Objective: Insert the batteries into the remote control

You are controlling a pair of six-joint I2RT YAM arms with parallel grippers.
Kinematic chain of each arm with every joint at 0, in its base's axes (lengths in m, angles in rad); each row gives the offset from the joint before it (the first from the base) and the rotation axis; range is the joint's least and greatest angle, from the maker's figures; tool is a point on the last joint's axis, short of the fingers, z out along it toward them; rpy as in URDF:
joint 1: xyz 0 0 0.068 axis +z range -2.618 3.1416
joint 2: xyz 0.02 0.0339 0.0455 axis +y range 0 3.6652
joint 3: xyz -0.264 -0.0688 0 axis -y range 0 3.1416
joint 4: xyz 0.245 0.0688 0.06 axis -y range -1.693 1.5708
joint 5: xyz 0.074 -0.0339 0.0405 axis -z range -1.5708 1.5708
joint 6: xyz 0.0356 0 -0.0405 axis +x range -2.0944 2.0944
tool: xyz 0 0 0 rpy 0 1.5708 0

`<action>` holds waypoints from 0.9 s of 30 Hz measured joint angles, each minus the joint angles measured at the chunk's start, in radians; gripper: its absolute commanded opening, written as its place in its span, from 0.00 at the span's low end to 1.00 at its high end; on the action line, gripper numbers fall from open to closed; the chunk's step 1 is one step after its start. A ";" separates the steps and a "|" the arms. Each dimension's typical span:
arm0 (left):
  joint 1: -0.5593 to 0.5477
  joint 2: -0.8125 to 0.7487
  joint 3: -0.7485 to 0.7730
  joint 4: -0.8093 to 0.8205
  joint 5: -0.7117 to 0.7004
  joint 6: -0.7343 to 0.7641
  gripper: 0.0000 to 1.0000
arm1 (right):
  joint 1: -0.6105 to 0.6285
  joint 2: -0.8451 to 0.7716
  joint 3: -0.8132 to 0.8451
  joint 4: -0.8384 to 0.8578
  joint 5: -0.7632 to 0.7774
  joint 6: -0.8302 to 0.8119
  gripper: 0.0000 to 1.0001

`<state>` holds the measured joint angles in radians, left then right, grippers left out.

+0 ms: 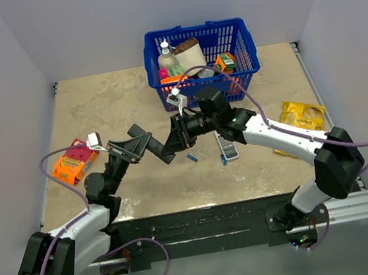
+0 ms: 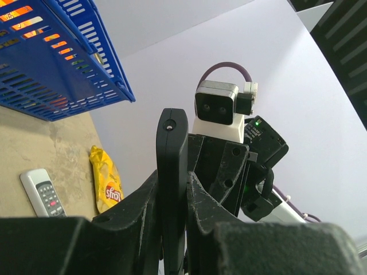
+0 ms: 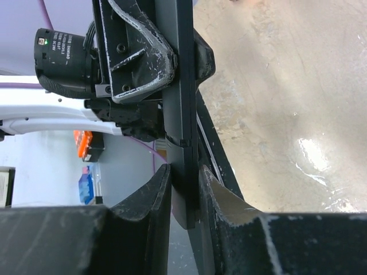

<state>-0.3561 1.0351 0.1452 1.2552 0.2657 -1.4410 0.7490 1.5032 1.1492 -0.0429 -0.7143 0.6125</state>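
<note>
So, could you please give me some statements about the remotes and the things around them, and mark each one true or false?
1. The left gripper is shut on the black remote. True.
2. The white-grey remote lies inside the blue basket. False: it lies on the table, in front of the basket.
3. A blue battery lies on the table near the white-grey remote. True.
4. The yellow bag lies on the left arm's side. False: it is on the right arm's side; the orange packet is on the left.
5. The right gripper has one finger on each side of the black remote. True.
</note>
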 measured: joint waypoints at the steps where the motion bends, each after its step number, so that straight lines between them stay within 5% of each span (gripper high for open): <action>1: 0.000 0.001 0.001 0.000 0.000 0.000 0.00 | -0.002 0.000 0.000 0.004 -0.003 0.001 0.19; 27: -0.005 0.032 0.021 0.015 0.008 -0.010 0.00 | -0.016 -0.001 0.008 -0.040 0.082 -0.034 0.78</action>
<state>-0.3614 1.0676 0.1665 1.2705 0.2737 -1.4513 0.7334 1.5021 1.1568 -0.0830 -0.6327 0.5781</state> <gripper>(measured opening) 0.229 0.739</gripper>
